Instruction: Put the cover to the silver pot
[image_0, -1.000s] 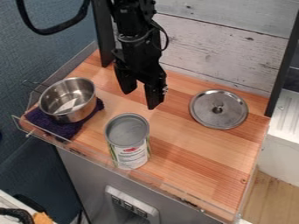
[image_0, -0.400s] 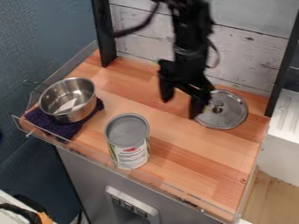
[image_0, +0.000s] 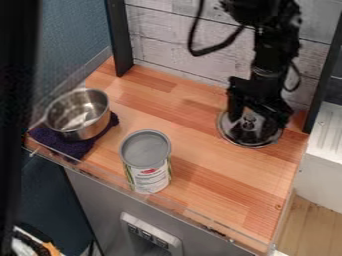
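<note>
**End effector (image_0: 258, 118) arrives over the cover (image_0: 232, 133)**

In the camera view, the arm (image_0: 267, 65) has swung across from the middle of the desk (image_0: 207, 170) toward its back right corner, and my end effector now hangs over the cover there. The cover lies flat where it was, knob (image_0: 248, 120) up. I judge this to be the approach: the grasp comes next, then the carry. The silver pot (image_0: 80, 117) has not moved either; it stands uncovered on a dark purple cloth (image_0: 80, 146) by the left edge of the desk. A dark upright band (image_0: 17, 125) has come in along the left of my view; I can't tell what it is.

The end effector looks released, its fingers apart with the knob roughly between them, and I see nothing gripped. Whether a fingertip already touches the metal, I can't tell. I would centre on the knob, lower a little and close; it is small, so an off-centre pinch could slip or tip the cover.

The can (image_0: 147, 162) stands upright near the front edge of the desk, between the two sides. I'd lift well up and carry along the back edge to stay clear of it.
</note>
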